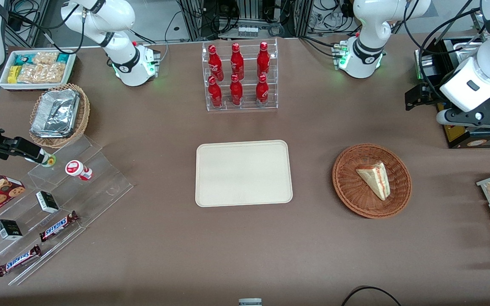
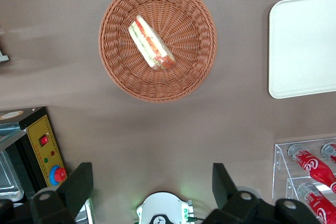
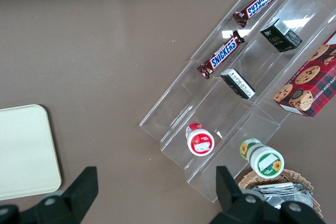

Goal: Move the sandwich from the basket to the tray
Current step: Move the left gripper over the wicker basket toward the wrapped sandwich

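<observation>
Sandwich (image 1: pixel 374 179) in basket (image 1: pixel 347 187); tray (image 1: pixel 243 173) beside; pincer (image 2: pixel 152 187) above table.

6 red bottles (image 1: pixel 237 75) in clear rack (image 1: pixel 240 102); 2 Snickers (image 1: pixel 59 225).

This is a robotics lab staged as a snack shop: the brown table (image 1: pixel 151 255) bears a clear rack of red cola bottles (image 1: pixel 238 76), stepped acrylic shelves of chocolate bars (image 1: pixel 36 242), while cables and equipment racks (image 1: pixel 249 17) crowd its edge.

Gripper (image 2: pixel 152 187) aloft, fingers (image 2: pixel 79 184) spread
</observation>
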